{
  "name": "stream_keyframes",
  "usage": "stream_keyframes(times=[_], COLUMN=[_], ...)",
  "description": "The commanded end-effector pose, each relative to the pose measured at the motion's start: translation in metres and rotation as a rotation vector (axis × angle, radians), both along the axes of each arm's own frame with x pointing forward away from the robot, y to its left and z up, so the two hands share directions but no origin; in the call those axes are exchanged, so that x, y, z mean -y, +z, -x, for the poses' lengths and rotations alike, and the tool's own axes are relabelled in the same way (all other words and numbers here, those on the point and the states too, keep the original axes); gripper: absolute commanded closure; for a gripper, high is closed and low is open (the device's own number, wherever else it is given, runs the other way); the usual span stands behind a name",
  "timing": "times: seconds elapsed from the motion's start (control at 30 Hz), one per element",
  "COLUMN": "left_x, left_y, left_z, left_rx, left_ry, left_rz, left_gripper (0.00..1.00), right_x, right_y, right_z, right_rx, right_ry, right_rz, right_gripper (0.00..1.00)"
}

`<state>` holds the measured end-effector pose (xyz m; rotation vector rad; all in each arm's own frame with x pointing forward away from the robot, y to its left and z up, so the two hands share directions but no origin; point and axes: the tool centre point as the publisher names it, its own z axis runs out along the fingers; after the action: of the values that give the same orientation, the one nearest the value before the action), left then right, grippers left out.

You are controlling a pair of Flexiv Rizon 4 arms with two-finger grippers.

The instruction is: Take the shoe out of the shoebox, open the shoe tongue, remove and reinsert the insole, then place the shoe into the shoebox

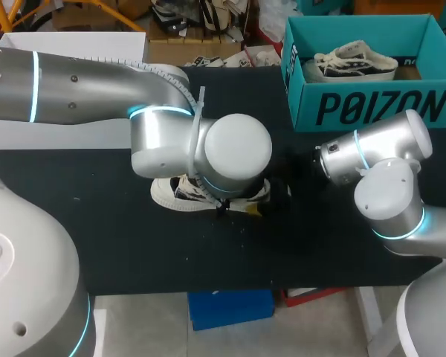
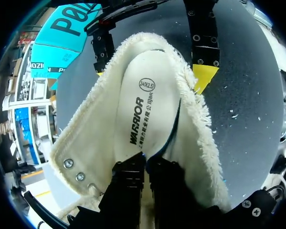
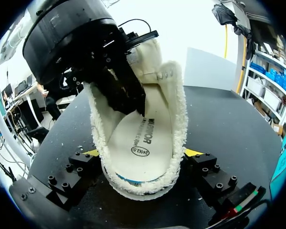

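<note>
A cream fleece-lined shoe lies on the black mat, mostly hidden under my left arm's wrist. In the left wrist view my left gripper is shut on the near edge of the white insole, which lies inside the shoe. My right gripper has a finger pressed against each side of the shoe's end. From this side the left gripper pinches the insole. The right gripper's yellow tips flank the far end of the shoe.
The teal shoebox stands open at the far right of the table, with a second shoe inside. The black mat stretches bare to the left and front of the shoe.
</note>
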<state>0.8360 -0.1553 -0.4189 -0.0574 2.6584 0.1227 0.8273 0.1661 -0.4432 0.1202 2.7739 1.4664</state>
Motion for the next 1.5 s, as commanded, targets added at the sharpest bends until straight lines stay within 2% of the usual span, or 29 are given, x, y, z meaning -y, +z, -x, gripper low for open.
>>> stream_keyframes(times=[0.03,0.57,1.1,1.5], left_x=[-0.005,0.002,0.012,0.008], left_y=[-0.036,-0.016,0.011,0.027], left_z=[-0.033,-0.008,0.010,0.013], left_rx=[-0.028,-0.274,-0.352,-0.354], left_ry=[-0.017,-0.069,-0.108,-0.108], left_rz=[0.010,0.145,0.213,0.244], left_gripper=[1.00,1.00,1.00,1.00], right_x=[0.000,0.000,0.000,0.000], right_y=[-0.003,-0.003,-0.003,-0.003], right_z=[0.005,0.005,0.005,0.005], right_rx=[-0.002,-0.002,-0.002,-0.002], right_ry=[0.004,0.004,0.004,0.004], right_rz=[0.001,0.001,0.001,0.001], right_gripper=[1.00,1.00,1.00,1.00])
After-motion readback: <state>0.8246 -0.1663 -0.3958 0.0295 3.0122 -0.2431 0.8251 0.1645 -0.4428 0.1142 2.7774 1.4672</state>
